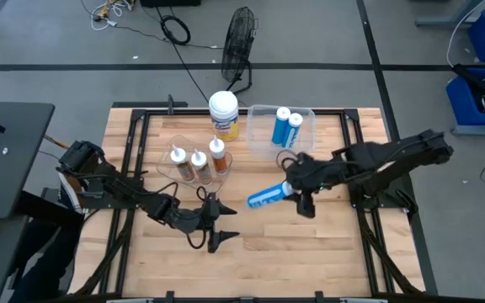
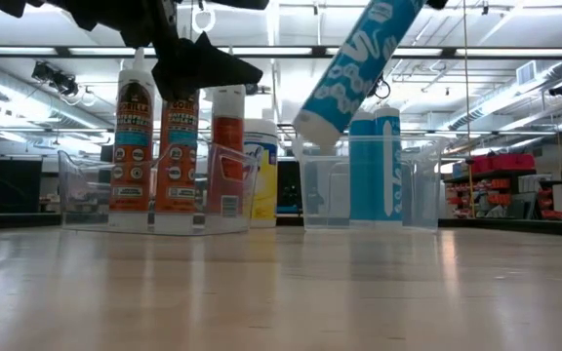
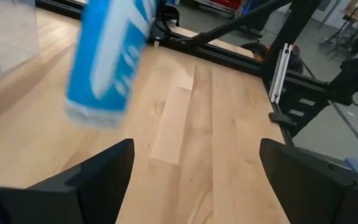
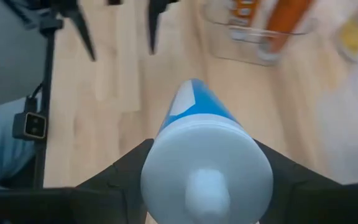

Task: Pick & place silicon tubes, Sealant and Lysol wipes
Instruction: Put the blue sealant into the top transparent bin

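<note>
My right gripper (image 1: 298, 190) is shut on a blue cartridge (image 1: 268, 196) and holds it above the middle of the table. My left gripper (image 1: 219, 224) is open and empty over the table's near left part, a short way from the cartridge's free end (image 3: 98, 112). A clear bin (image 1: 175, 172) holds three orange cartridges (image 1: 198, 163) standing upright. A second clear bin (image 1: 308, 135) holds two blue cartridges (image 1: 286, 128) upright. The Lysol wipes (image 1: 224, 114), a yellow-labelled canister with a white lid, stand upright on the table between the bins, at the far side. My right gripper pinches the blue cartridge between its two fingers (image 4: 126, 174), on the sides of its white capped end (image 4: 160, 180). The fingers lie across the cartridge. The cartridge is lifted clear of the table and tilted, its free end (image 2: 316, 129) lower and pointing toward the table's left.
Black frame rails (image 1: 133, 160) run along the table's left and right sides and its far edge. A floor fan (image 1: 239, 42) stands beyond the far edge. Bare wood (image 1: 310, 252) lies along the near side.
</note>
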